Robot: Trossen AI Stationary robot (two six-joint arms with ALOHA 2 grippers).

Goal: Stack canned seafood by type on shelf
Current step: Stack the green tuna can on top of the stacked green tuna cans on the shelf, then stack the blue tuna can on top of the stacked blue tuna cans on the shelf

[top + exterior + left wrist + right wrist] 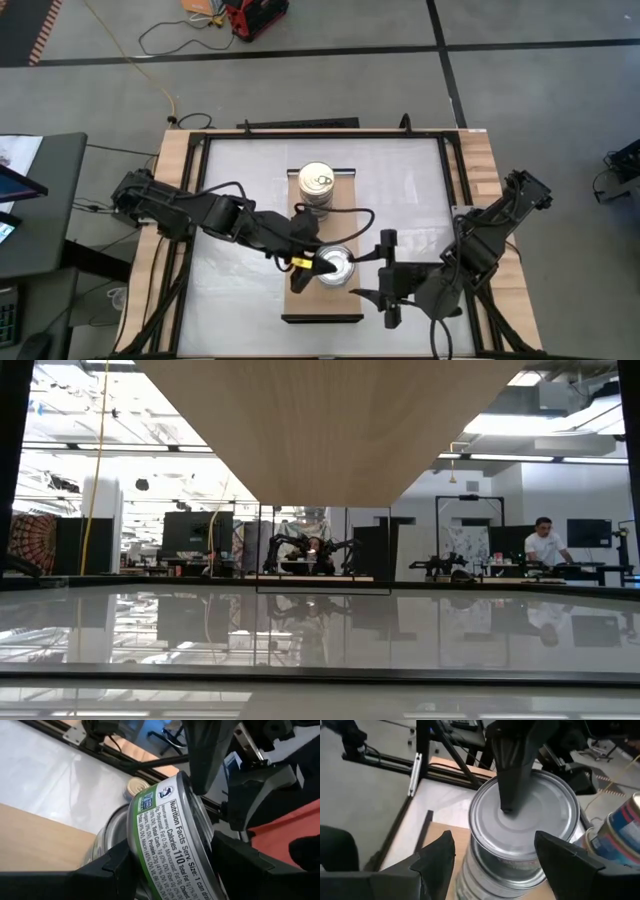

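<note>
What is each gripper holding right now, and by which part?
The left gripper holds a silver-lidded can by its flat ends, tilted over the silver stack on the shelf. The right gripper is open, holding nothing.

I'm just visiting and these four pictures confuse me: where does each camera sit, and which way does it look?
High view: above the table, straight down on both arms, the shelf and two can stacks.
Low view: at tabletop height, level into the room; no arm shows clearly.
Left wrist view: on the left arm, past its fingers gripping a tilted can.
Right wrist view: on the right arm, past its open fingers onto the silver-lidded stack.
Shared: that stack shows from above too.
</note>
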